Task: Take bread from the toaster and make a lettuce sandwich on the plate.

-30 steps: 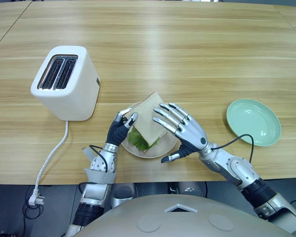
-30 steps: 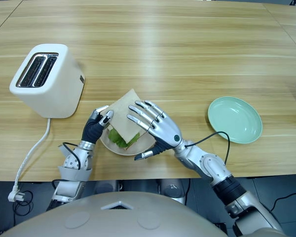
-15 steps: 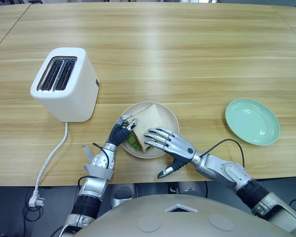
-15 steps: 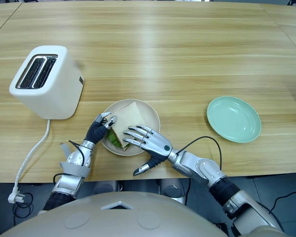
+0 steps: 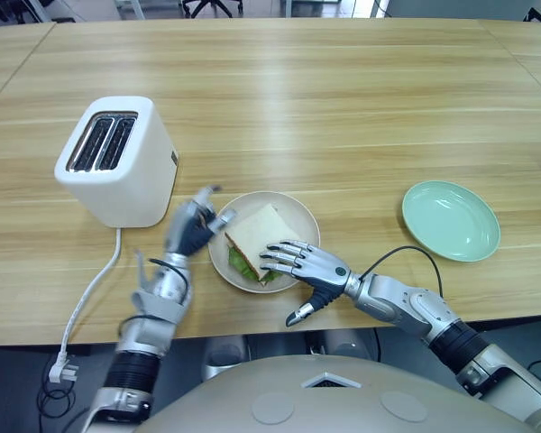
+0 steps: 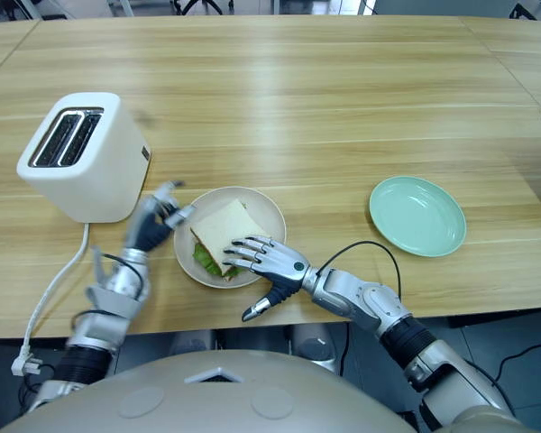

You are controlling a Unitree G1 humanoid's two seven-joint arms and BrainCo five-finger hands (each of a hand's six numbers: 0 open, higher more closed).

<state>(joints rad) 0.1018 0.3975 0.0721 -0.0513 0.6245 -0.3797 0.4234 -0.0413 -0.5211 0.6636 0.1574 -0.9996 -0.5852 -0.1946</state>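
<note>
A sandwich lies on the beige plate (image 5: 299,215) near the table's front edge: a bread slice (image 5: 260,233) lies flat on top of lettuce (image 5: 244,265), which peeks out at the near left. My left hand (image 5: 194,225) hovers just left of the plate between it and the toaster, fingers loosely open and holding nothing. My right hand (image 5: 302,266) is open with fingers spread, lying over the plate's near right rim with its fingertips at the bread's near edge. The white toaster (image 5: 117,167) stands to the left with both slots empty.
An empty green plate (image 5: 451,221) sits at the right. The toaster's white cable (image 5: 92,290) runs over the front edge of the table. A black cable (image 5: 406,257) loops by my right wrist. The far half of the wooden table is bare.
The top bread slice went from tilted to flat on the lettuce. My left hand let go of its corner and moved left off the plate. My right hand drew back toward the near rim.
</note>
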